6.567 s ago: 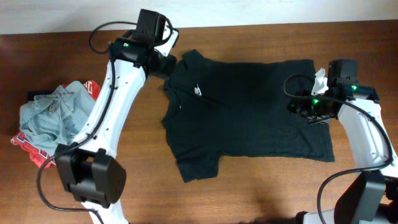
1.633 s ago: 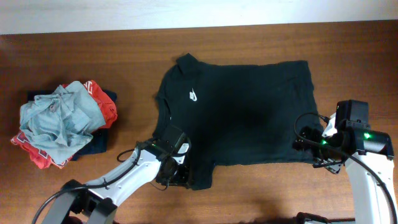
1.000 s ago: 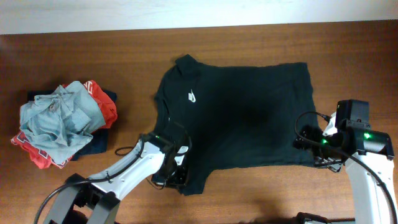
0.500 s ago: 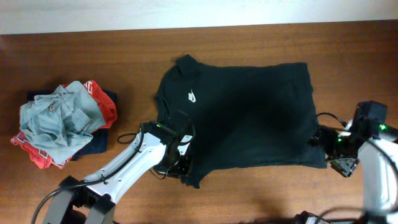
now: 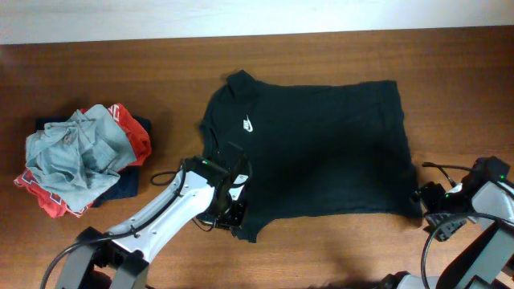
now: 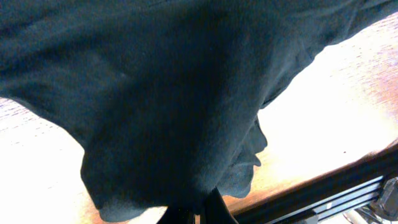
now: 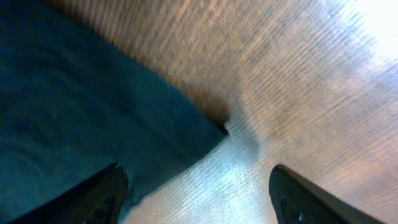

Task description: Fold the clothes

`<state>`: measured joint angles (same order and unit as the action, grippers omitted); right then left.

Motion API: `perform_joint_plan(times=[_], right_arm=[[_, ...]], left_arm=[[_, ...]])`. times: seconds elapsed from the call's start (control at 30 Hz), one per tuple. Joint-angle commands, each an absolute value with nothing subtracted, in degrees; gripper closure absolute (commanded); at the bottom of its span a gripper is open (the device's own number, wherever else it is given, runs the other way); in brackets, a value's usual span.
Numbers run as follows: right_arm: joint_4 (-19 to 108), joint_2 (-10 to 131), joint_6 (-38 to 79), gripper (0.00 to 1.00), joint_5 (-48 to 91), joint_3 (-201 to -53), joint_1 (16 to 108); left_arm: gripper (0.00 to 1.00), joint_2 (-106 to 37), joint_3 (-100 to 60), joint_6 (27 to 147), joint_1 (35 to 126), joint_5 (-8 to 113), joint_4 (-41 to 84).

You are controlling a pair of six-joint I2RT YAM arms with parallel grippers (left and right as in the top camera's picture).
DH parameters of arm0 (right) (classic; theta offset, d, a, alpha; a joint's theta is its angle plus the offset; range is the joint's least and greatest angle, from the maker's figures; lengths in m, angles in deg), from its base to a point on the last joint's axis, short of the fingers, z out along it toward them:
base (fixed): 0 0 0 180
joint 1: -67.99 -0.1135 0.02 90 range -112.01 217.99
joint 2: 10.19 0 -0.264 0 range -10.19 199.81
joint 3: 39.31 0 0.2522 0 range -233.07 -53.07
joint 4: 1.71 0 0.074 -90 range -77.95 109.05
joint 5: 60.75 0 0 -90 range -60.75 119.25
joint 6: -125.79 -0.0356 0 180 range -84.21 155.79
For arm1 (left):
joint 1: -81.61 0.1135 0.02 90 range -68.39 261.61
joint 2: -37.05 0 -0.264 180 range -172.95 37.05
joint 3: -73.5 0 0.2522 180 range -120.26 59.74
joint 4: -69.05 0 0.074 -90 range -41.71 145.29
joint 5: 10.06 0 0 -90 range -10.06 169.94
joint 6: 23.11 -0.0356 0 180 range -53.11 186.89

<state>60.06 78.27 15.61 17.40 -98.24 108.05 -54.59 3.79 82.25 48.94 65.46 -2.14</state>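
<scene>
Two arms on this one: our left gripper (image 5: 232, 210) is clamped tight on a sleeve of the black T-shirt (image 5: 321, 144), with the fabric bunched right at its tips. The shirt lies spread out in the middle of the table (image 5: 120, 72). Our right gripper (image 7: 198, 180) stands wide open, holding nothing, just off the shirt's hem corner. The other clothes (image 5: 80, 156) sit piled on the left arm's side.
</scene>
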Motion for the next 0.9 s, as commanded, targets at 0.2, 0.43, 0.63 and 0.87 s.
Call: perform_joint_plan(times=[0.2, 0.43, 0.63, 0.87], right_arm=[[47.51, 78.58, 12.74, 0.39, 15.93, -90.26, 108.37], [44.15, 78.58, 12.74, 0.62, 15.71, -88.95, 108.35], [46.18, 78.58, 12.76, 0.92, 15.26, -88.97, 108.37], [48.63, 76.85, 12.81, 0.96, 15.15, -89.17, 108.37]], left_arm=[[0.99, -54.98, 2.88, 81.11, 48.74, 66.07, -2.20], [0.99, -54.98, 2.88, 81.11, 48.74, 66.07, -2.23], [0.99, -54.98, 2.88, 81.11, 48.74, 66.07, -2.27], [1.00, -54.96, 2.48, 81.13, 48.74, 66.05, -3.23]])
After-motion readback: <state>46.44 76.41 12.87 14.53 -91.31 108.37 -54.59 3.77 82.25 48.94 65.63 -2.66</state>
